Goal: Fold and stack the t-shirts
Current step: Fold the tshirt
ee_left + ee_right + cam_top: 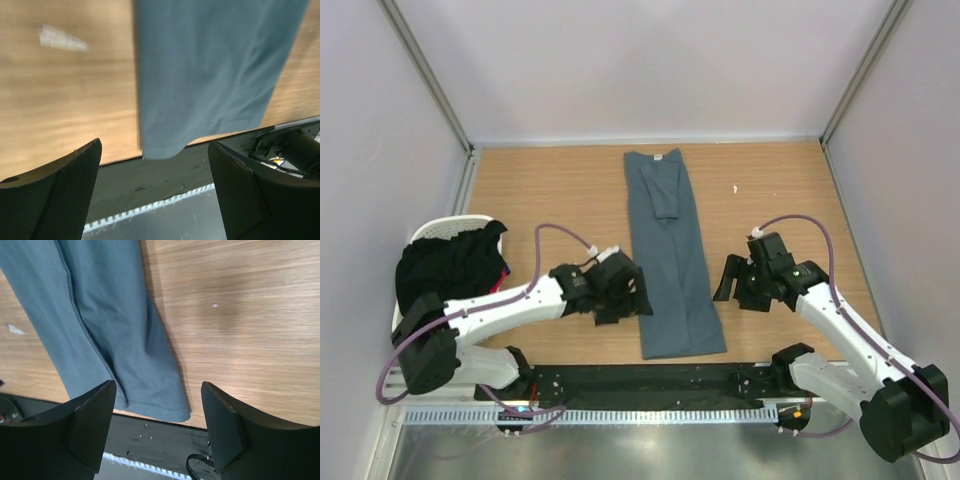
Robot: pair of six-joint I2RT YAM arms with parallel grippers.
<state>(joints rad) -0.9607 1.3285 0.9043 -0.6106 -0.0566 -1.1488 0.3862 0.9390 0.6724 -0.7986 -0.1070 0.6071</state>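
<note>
Both grippers stand with jaws apart and nothing between them. The left gripper [632, 298] is close by the left edge of the slate-grey t-shirt [670, 250], and the right gripper [728, 280] is near its right edge, clear of the cloth. The t-shirt lies flat on the wooden table [550, 190], folded lengthwise into a narrow strip, hem at the near edge, collar at the far end. Far left, a white laundry basket [440, 230] holds dark clothes [450, 265].
</note>
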